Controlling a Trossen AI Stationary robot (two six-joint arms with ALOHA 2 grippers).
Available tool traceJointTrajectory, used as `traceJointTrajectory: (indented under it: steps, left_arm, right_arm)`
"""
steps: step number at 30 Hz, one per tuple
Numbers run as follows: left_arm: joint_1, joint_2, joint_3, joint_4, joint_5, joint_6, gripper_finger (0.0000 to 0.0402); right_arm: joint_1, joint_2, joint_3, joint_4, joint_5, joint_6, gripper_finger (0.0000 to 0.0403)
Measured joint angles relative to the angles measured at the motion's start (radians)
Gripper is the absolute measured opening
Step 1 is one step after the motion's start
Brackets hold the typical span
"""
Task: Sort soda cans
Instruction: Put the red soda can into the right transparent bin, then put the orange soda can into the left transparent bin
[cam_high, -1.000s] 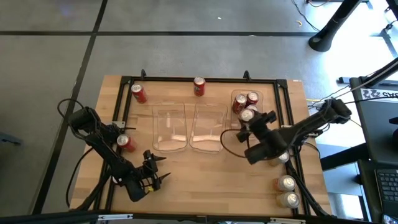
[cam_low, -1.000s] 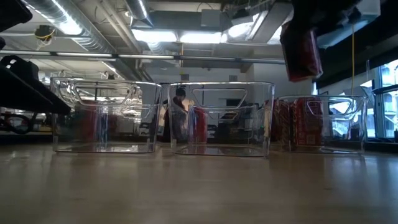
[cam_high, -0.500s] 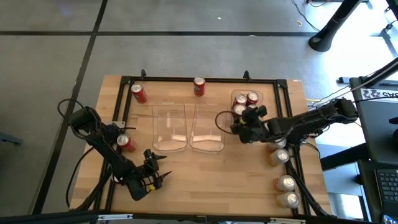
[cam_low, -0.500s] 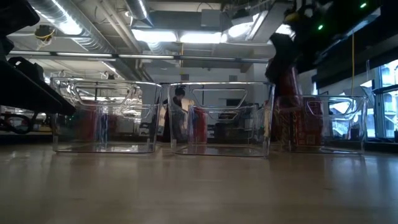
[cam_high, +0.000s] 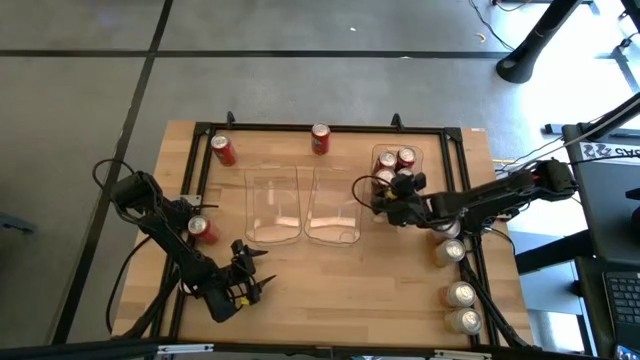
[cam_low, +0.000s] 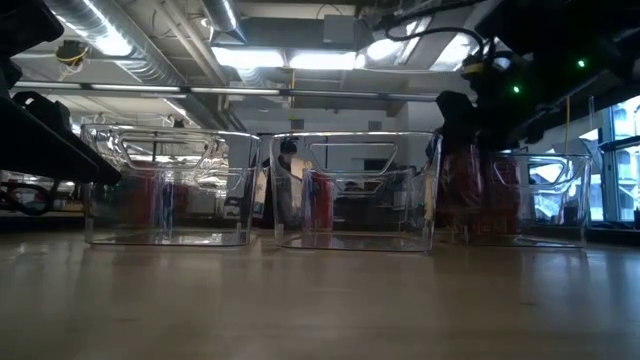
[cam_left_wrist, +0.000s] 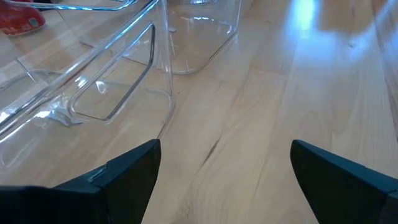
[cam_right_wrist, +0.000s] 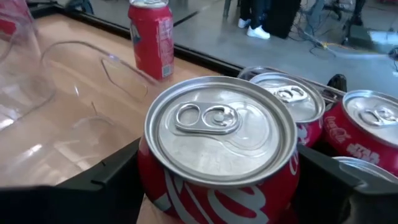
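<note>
Right wrist view, centre of frame: right gripper has its fingers spread wide round a red can, lowered into the right bin at mid-right of the high view, packed against other red cans. Risk: letting go tilted, it may topple onto its neighbours or catch the bin wall. Left bin and middle bin look empty. Left gripper waits lower left, open, holding nothing. Loose cans: red ones upper left, pale ones lower right
</note>
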Motion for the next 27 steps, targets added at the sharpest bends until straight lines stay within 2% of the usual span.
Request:
traceJointTrajectory:
  steps: [6, 17, 27]
  left_arm:
    - [0.0, 0.0, 0.0, 0.0, 0.0, 0.0, 0.0345]
    - [0.0, 0.0, 0.0, 0.001, 0.0, -0.007, 0.0345]
    - [0.0, 0.0, 0.0, 0.002, 0.0, -0.008, 0.0345]
  right_arm:
    - [0.001, -0.001, -0.028, 0.035, 0.016, -0.001, 0.0313]
    - [0.001, -0.001, -0.029, 0.031, 0.015, 0.002, 0.0344]
    - [0.0, 0.002, -0.033, 0.021, 0.007, 0.008, 0.0346]
